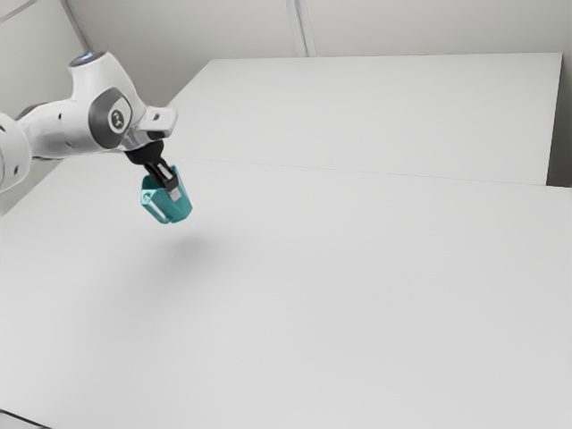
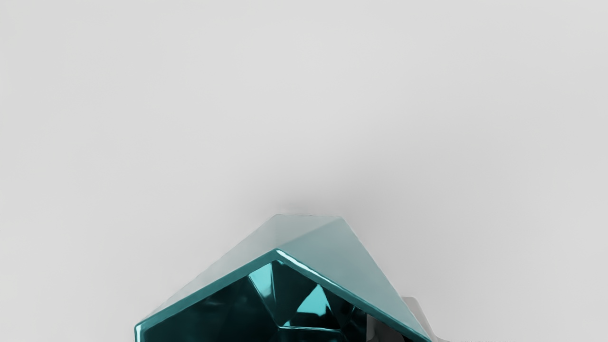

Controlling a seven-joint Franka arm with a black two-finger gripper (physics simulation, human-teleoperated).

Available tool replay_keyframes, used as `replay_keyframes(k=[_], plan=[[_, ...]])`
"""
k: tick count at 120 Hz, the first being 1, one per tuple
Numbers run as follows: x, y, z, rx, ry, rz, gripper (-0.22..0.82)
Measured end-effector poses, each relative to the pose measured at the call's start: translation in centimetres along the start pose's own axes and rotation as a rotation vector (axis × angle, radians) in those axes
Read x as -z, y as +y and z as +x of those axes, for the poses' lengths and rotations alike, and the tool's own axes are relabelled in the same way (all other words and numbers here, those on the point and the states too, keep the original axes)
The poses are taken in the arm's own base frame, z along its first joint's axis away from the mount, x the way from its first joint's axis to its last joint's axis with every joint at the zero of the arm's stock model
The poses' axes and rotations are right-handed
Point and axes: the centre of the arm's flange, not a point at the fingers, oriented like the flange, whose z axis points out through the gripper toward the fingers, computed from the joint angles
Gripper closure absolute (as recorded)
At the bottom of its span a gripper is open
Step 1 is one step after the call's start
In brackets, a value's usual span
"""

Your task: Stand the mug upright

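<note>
The gripper (image 1: 173,189) is in the exterior view's upper left, pointing down, with the teal faceted mug (image 1: 180,209) at its fingertips. The mug hangs above the table, tilted, its handle toward the exterior view's lower left. In the wrist view the mug (image 2: 332,256) has its open mouth toward the hand, and its dark inside shows. There the gripper (image 2: 398,327) has one finger inside the mug and the other outside, shut on the wall between them. The mug's base is hidden in the wrist view.
A wide white table (image 1: 357,295) lies beneath, with a soft shadow under the mug. A pale wall stands behind the table's far edge. The table's dark edge (image 1: 22,418) crosses the exterior view's lower left corner.
</note>
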Motion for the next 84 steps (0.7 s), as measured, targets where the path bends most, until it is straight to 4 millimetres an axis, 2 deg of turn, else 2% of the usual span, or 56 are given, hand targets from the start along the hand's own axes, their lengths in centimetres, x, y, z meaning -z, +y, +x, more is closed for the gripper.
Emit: replay_keyframes(k=[14,35,84], plan=[[-1.4,2.2,-1.8,0.049,0.005,0.033,0.78],[-4.5,4.6,-2.7,0.092,0.015,0.071,0.78],[-7.6,8.9,-2.8,0.130,0.016,0.092,0.78]])
